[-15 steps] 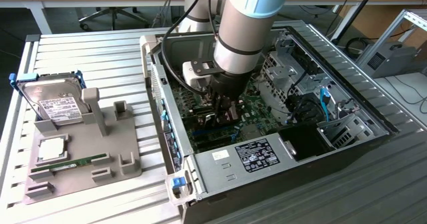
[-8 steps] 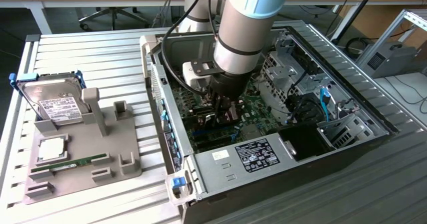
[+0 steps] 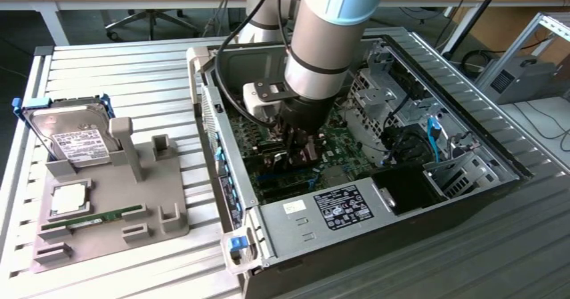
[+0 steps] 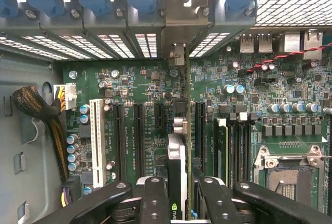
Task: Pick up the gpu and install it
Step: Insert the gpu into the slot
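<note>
Gripper [image 4: 180, 195] is clamping the gpu [image 4: 176, 159] edge-on over the motherboard [image 4: 140, 79]; hard drive [image 3: 76, 139] is standing at nine o'clock in the exterior view.

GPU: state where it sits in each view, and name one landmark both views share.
Exterior view: the gpu is inside the open computer case, at the tip of the gripper, over the green motherboard.
Wrist view: the gpu is seen edge-on, held in the gripper, over the expansion slots.
Shared landmark: the motherboard, beneath the card in both.
</note>
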Controlling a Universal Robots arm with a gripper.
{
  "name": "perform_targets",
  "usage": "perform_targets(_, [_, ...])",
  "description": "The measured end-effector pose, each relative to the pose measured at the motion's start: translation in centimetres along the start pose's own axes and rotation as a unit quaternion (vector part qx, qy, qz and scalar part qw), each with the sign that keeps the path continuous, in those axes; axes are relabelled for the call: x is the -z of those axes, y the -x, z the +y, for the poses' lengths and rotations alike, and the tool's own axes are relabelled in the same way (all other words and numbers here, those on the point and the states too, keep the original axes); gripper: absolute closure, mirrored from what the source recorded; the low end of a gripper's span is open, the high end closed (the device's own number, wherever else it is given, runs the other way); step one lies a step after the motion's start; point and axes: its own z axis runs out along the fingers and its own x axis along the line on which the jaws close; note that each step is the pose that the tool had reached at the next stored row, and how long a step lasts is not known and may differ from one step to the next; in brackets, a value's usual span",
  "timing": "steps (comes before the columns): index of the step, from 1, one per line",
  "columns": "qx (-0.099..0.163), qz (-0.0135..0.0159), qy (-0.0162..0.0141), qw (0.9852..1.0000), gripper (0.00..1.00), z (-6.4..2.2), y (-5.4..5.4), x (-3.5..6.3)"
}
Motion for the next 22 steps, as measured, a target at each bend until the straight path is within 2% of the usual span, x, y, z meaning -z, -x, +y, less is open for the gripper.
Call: perform_targets(22, [0.0,-0.0001,-0.0001,1.0,0.73,0.03,0.0,-0.12])
